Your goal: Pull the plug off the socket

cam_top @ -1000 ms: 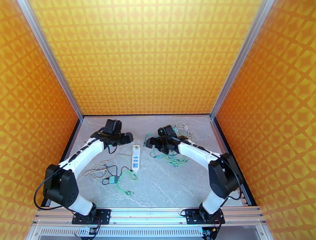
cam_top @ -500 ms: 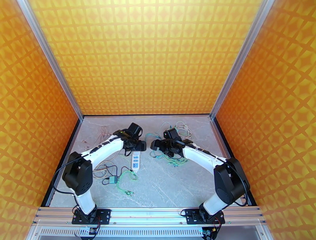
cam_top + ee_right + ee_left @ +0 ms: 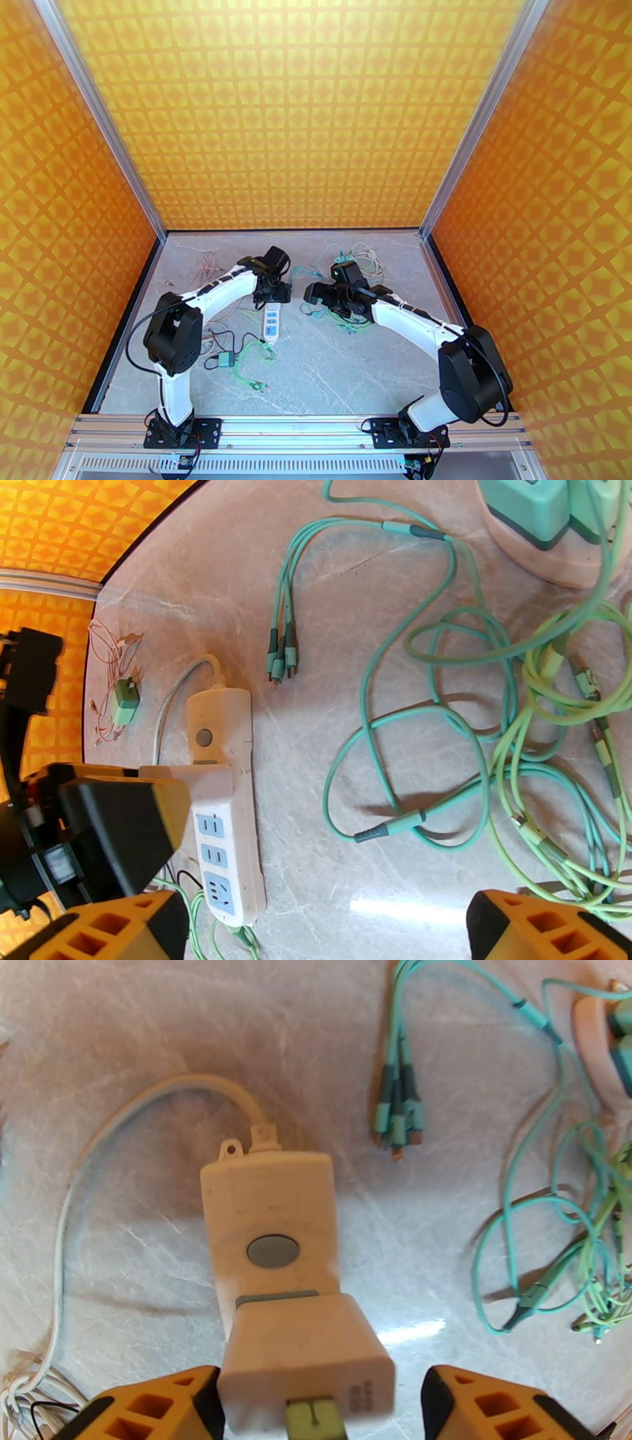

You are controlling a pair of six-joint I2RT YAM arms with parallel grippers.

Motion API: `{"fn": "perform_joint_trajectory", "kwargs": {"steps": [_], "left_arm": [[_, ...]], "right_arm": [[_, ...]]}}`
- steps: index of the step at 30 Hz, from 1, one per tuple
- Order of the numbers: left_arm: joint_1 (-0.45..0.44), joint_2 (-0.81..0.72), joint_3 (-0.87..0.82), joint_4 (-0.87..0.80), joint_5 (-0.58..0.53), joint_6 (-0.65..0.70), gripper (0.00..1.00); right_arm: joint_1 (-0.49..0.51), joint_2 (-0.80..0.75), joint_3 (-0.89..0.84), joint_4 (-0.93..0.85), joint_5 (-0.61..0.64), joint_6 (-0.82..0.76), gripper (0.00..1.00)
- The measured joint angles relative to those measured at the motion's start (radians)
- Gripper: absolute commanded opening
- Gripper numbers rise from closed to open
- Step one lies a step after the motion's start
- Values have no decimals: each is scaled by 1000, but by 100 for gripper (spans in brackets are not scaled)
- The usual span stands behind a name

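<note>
While the left arm [image 3: 221, 288] is covering the plug [image 3: 304, 1355] from overhead, its wrist camera is showing the left pincer [image 3: 320, 1393] straddling it, unclamped. The right pincer [image 3: 324, 922] is gaping, empty.

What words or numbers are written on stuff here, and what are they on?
Plug: tiny grey print on its front, at the right, too blurred to read.
Strip: no writing that I can make out.
Nothing else here has words or numbers that can be read.
</note>
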Motion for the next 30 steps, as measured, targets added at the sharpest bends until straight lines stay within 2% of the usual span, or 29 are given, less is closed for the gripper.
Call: {"fn": "perform_joint_trajectory", "kwargs": {"steps": [7,11,13,16,20,26,30], "left_arm": [[0,24,0,-6,0,0,66],[-1,38,4,-9,-1,0,59],[-2,40,4,-10,-4,0,52],[-6,40,4,-12,-12,6,47],[-11,40,3,-13,-20,19,46],[-23,8,-46,23,-19,71,45],[-54,-15,-77,27,-19,120,44]], "right_arm": [[0,-13,-15,0,26,11,99],[0,-13,-15,0,41,11,98],[-1,-13,-15,-1,45,11,95],[-1,-13,-15,0,49,13,88],[-8,-11,-15,2,47,25,75],[-48,11,-16,65,-5,46,65],[-56,90,-3,126,-90,50,59]]}}
